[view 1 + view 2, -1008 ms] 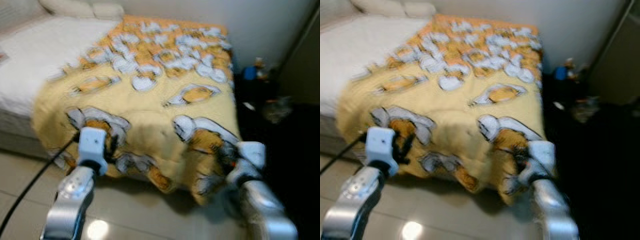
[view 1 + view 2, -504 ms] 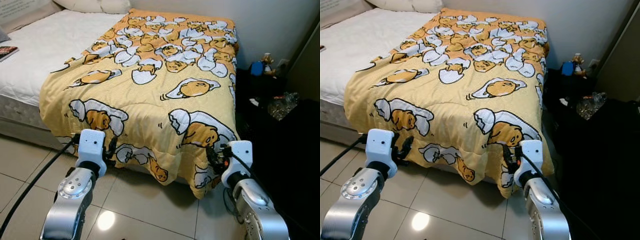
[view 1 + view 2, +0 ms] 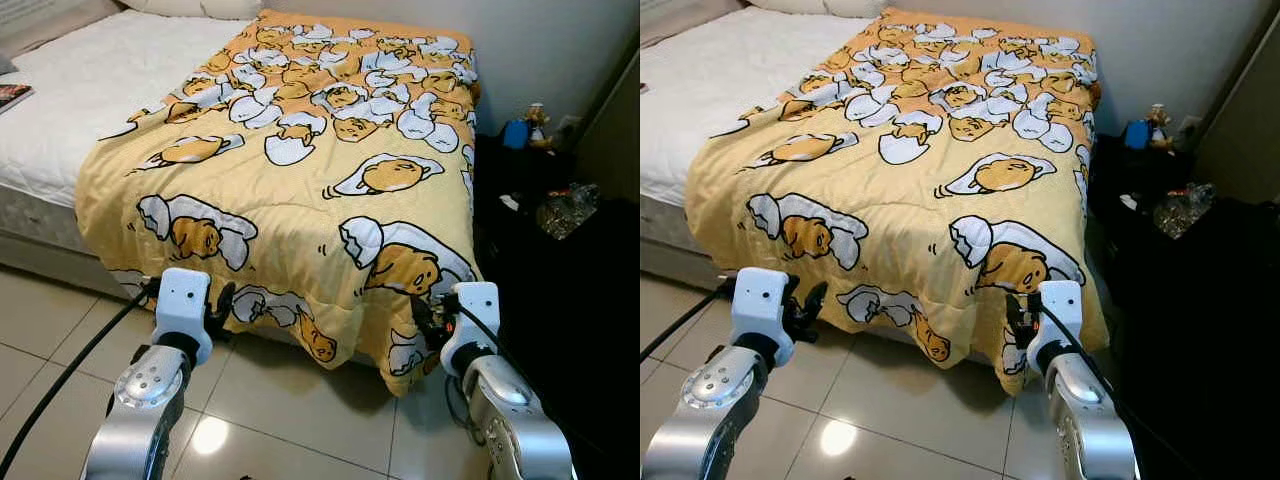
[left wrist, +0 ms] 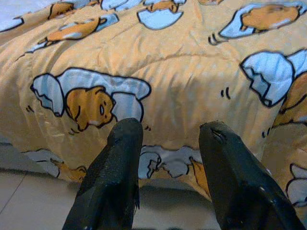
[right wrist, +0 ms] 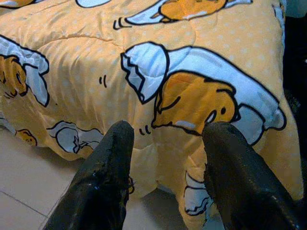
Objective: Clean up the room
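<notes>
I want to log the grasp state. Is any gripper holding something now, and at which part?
Nothing is held. The left gripper and the right gripper are both open, close before the hanging foot edge of the yellow blanket, not closed on it.

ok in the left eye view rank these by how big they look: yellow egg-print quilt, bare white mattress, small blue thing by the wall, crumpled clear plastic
1. Yellow egg-print quilt
2. Bare white mattress
3. Crumpled clear plastic
4. Small blue thing

The last two differ clearly in size, so their order is clear.

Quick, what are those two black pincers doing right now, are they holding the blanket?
Left pincer: open, holding nothing, just short of the yellow blanket's hanging edge.
Right pincer: open, holding nothing, at the blanket's corner.
</notes>
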You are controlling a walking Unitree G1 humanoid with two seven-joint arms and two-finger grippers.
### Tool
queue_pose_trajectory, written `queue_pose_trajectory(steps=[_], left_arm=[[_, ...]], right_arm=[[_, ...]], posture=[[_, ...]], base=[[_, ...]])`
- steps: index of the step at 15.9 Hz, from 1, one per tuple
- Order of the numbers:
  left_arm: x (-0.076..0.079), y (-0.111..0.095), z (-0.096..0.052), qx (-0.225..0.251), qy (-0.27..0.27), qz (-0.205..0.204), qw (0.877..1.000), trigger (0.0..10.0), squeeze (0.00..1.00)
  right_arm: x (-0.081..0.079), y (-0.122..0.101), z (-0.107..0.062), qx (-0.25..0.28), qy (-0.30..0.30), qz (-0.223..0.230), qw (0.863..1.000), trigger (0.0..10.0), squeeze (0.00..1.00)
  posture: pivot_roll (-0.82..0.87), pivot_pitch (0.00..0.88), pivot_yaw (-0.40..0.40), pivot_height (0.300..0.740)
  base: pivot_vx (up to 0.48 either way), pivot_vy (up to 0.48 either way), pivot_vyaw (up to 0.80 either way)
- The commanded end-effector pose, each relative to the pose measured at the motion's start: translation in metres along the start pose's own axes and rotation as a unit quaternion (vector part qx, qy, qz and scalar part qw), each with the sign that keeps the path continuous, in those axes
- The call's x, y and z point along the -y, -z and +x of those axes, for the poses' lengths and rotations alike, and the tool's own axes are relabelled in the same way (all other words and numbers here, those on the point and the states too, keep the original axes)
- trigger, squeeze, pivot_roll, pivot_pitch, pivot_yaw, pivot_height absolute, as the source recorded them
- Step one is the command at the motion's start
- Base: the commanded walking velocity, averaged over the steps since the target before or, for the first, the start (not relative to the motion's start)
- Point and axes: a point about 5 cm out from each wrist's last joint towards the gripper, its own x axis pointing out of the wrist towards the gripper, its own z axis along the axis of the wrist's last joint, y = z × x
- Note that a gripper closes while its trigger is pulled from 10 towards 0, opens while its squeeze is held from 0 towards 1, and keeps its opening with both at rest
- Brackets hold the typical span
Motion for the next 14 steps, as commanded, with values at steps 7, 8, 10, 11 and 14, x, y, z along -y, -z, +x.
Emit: queue_pose_trajectory(steps=[7,8,10,11,14], left_arm=[[-0.004,0.008,0.0,-0.012,0.028,-0.004,1.0,10.0,0.0],[-0.003,0.015,-0.001,-0.022,0.028,0.001,0.999,10.0,0.0],[0.002,0.025,-0.004,-0.033,0.027,-0.003,0.999,10.0,0.0],[0.008,0.033,-0.005,-0.045,0.033,-0.006,0.998,10.0,0.0],[0.037,0.088,-0.006,-0.15,0.042,-0.07,0.985,10.0,0.0]], right_arm=[[0.004,0.01,0.0,-0.019,0.013,0.0,1.0,10.0,0.0],[0.004,0.014,0.0,-0.024,0.012,-0.003,1.0,10.0,0.0],[0.004,0.021,0.0,-0.036,0.012,-0.001,0.999,10.0,0.0],[0.007,0.026,0.001,-0.049,0.01,0.01,0.999,10.0,0.0],[0.015,0.079,0.008,-0.159,-0.011,0.007,0.987,10.0,0.0]], posture=[[-0.04,0.0,0.094,0.74],[-0.05,0.0,0.088,0.74],[-0.06,0.0,0.072,0.74],[-0.06,0.0,0.054,0.74],[-0.02,0.0,0.025,0.74]], base=[[0.0,0.0,0.0],[0.0,0.0,0.0],[0.0,0.0,0.0],[0.0,0.0,0.0],[0.0,0.0,0.0]])
